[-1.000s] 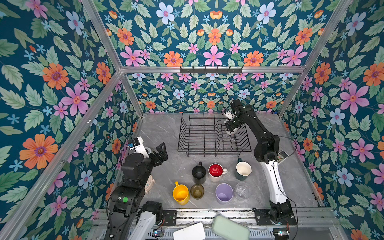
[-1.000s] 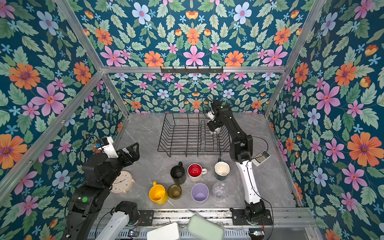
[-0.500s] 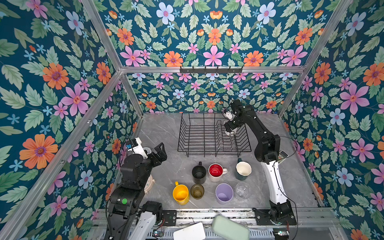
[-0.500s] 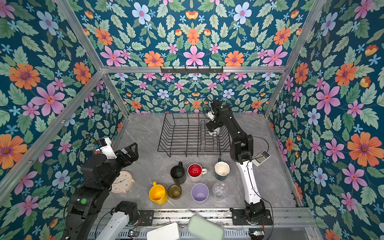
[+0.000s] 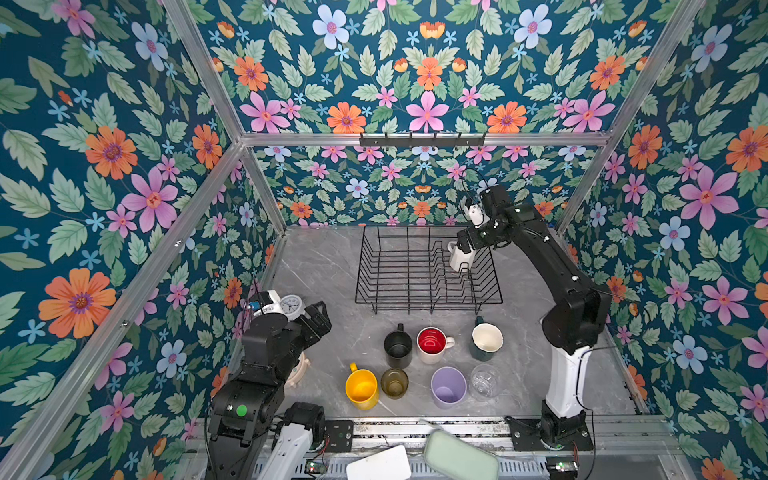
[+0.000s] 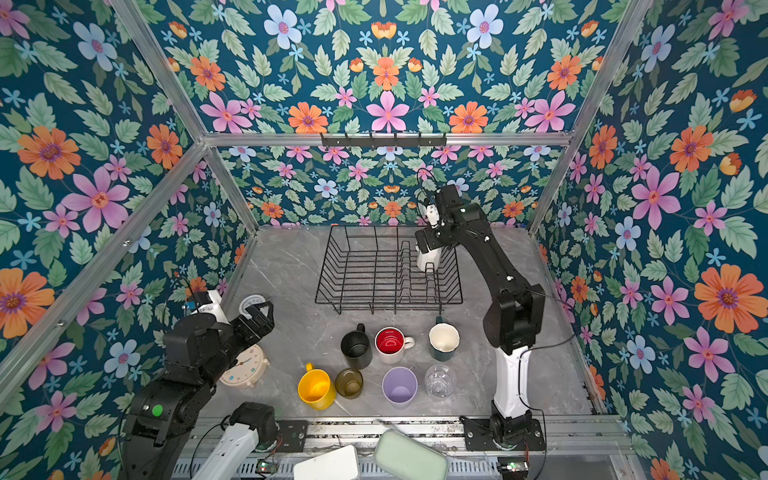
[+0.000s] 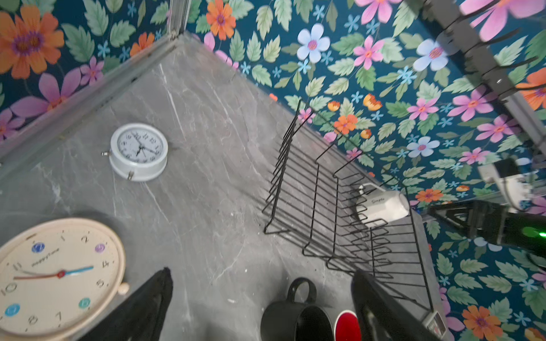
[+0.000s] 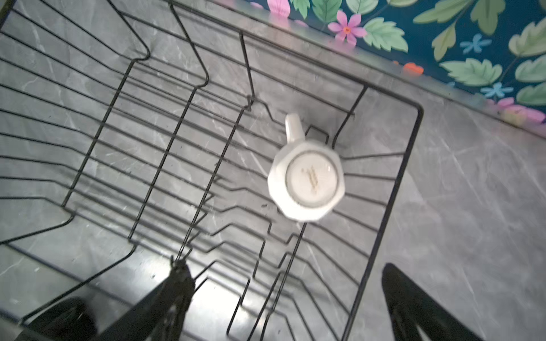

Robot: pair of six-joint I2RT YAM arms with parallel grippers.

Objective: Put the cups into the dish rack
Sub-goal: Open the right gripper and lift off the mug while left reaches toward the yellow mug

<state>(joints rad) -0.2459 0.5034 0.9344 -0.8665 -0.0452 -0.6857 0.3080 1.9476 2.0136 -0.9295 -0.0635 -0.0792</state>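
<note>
White mug (image 8: 307, 181): mouth-down inside the dish rack (image 5: 401, 272), in its far right corner among the plate dividers. I can't tell whether it sits flat or leans on a wire.
Right end effector (image 8: 283, 265): spread wide and empty. It hovers just above the mug's upturned base and touches nothing.
Left end effector (image 7: 263, 273): also wide and empty, high over the worktop (image 5: 324, 266), between the cream clock (image 7: 56, 274) and the black mug (image 5: 398, 347).
Cups on the worktop: seven, in two rows in front of the rack. The back row is the black mug, red-inside mug (image 5: 432, 343) and teal mug (image 5: 486, 340). The front row is the yellow mug (image 5: 361, 386), olive glass (image 5: 394, 382), lilac tumbler (image 5: 448, 386) and clear glass (image 5: 484, 380).
Progress, as I judge it: one of eight loaded.
Risk at the rack: if I pull the right arm out on a slant, a finger could clip the mug or hook a divider wire. That could topple the mug or drag the rack.
Risk in the rows: the cups stand just beside one another. Wide fingers coming down around one may knock its neighbour over, the yellow mug and olive glass most of all.
Risk with the clear glass: it barely shows against the grey marble, so I could misjudge its rim and tip it.
Risk on the left: the cream clock and the small white clock (image 7: 138, 152) lie near that arm. A careless swing could shove one into the cups.
</note>
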